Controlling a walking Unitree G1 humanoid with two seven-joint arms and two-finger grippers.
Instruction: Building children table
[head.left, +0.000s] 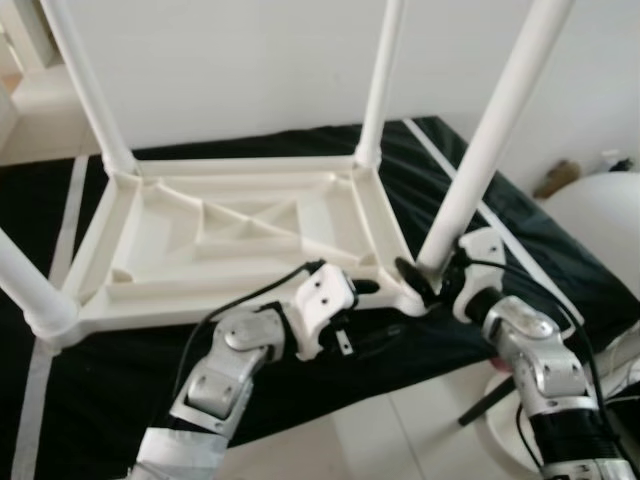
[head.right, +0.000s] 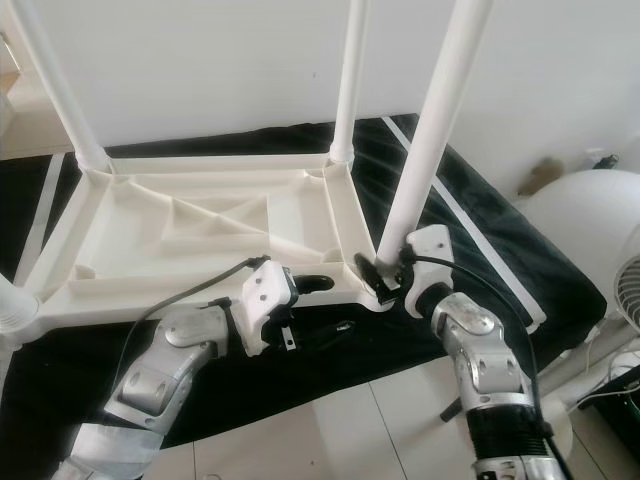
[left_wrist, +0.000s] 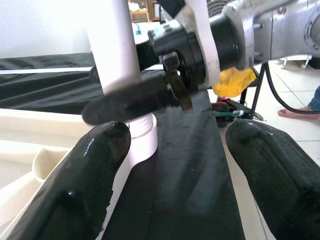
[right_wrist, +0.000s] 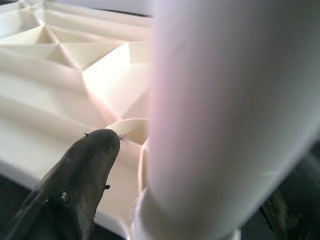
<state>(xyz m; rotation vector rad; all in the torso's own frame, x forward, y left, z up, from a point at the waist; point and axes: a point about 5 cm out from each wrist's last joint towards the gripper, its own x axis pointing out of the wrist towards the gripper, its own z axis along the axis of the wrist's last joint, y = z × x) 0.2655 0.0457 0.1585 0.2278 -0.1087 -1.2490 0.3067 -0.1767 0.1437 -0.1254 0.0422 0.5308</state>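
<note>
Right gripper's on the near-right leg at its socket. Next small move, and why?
Probably twist or press that leg deeper into its corner socket. The right gripper has its fingers around the leg's base, the upturned tabletop lies flat on the black cloth, and the left gripper, open, sits beside that corner, placed to steady it.

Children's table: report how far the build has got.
Done: the white tabletop lies upside down on the black cloth, with four legs standing in its corner sockets. In hand: the right gripper has its jaws around the base of the near right leg, seemingly seating it; the left gripper waits open beside that corner. Left: finishing that leg, then turning the table upright.
</note>
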